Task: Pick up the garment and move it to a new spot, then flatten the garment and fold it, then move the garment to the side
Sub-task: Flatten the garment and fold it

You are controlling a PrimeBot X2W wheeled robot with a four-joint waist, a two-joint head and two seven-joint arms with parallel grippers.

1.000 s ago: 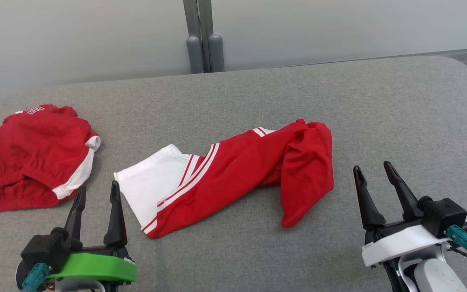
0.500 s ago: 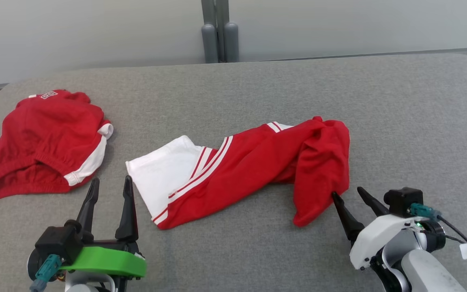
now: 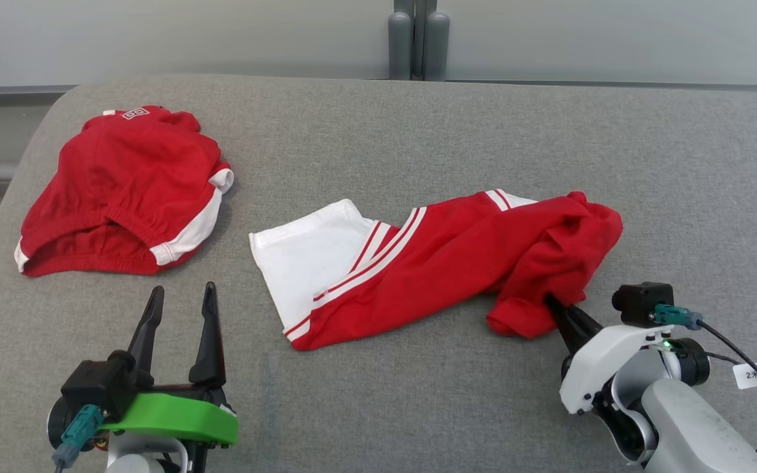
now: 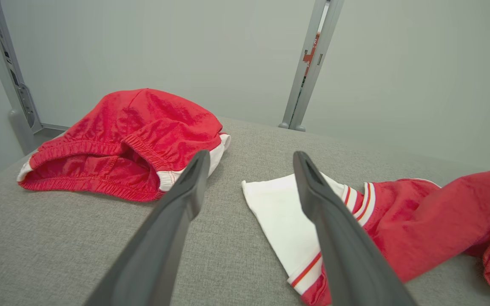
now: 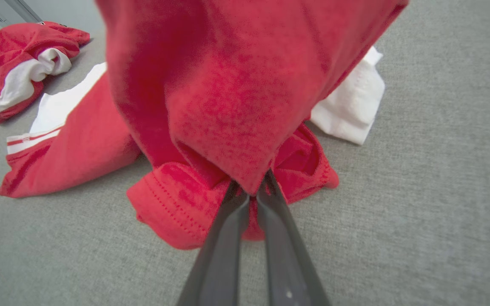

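Red cloth with a white end panel and red-and-white stripes makes up the garment [image 3: 444,263]. It lies crumpled near the middle of the surface [image 3: 418,407], with its white end toward the robot's left and a bunched red end toward the right.

The right tool [image 3: 557,307] meets that bunched red end at its near edge. In the right wrist view its two dark fingers [image 5: 223,238] are pressed together, pinching a fold of the red cloth. The cloth gathers into a mound directly ahead of the fingertips. The white end of the garment lies flat on the surface.

The left tool [image 3: 183,289] stands at the near left with its fingers spread and nothing between them. Its tips point toward the gap between the garment's white end and a second garment [image 3: 122,190], and they touch neither.

The second garment is red with white trim and an elastic band. It lies heaped at the far left of the surface, apart from the first.

The surface is covered in grey woven fabric, and its far left corner is rounded. Behind its far edge are pale grey wall panels [image 3: 188,33] and a pair of grey upright posts [image 3: 418,39].
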